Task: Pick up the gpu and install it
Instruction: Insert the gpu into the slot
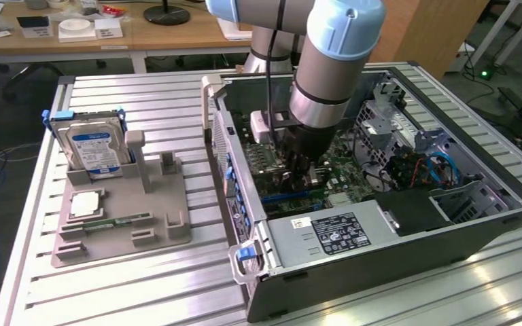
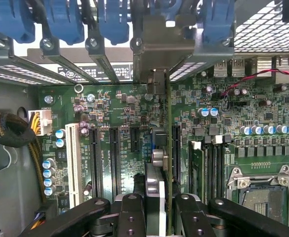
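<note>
Black fingers clamped on upright gpu, edge-on above motherboard slots

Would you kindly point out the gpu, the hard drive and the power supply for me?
gpu [image 2: 167, 163]: wrist view, on its green board edge.
hard drive [image 1: 95, 151]: exterior view, on its blue-white label.
power supply [image 1: 334, 233]: exterior view, on its black label.

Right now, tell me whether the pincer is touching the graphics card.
Touching. The wrist view shows the pincer with its fingers clamped on both faces of the graphics card, seen edge-on above the motherboard.
</note>
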You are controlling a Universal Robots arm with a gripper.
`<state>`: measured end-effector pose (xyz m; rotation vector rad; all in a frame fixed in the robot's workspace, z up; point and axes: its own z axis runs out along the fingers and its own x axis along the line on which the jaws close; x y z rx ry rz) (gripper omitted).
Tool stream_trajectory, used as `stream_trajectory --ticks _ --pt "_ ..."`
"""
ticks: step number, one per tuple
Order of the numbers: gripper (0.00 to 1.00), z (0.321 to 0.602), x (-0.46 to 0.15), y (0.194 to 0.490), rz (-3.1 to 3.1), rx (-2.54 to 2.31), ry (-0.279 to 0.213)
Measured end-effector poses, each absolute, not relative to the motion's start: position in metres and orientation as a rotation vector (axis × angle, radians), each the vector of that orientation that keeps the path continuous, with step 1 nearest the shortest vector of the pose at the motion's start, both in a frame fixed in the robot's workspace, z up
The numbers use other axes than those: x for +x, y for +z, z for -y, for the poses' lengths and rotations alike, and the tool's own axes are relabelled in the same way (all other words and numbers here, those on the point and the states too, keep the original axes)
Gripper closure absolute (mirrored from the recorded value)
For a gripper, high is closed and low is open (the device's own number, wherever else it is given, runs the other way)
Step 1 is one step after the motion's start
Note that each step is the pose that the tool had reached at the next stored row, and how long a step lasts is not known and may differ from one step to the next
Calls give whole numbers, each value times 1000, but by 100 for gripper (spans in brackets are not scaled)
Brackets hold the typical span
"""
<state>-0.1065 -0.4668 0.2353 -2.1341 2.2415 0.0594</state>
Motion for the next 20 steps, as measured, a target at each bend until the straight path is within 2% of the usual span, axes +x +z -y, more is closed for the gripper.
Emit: stream_trajectory --ticks 20 --pt "72 467 -106 234 -2241 -2134 60"
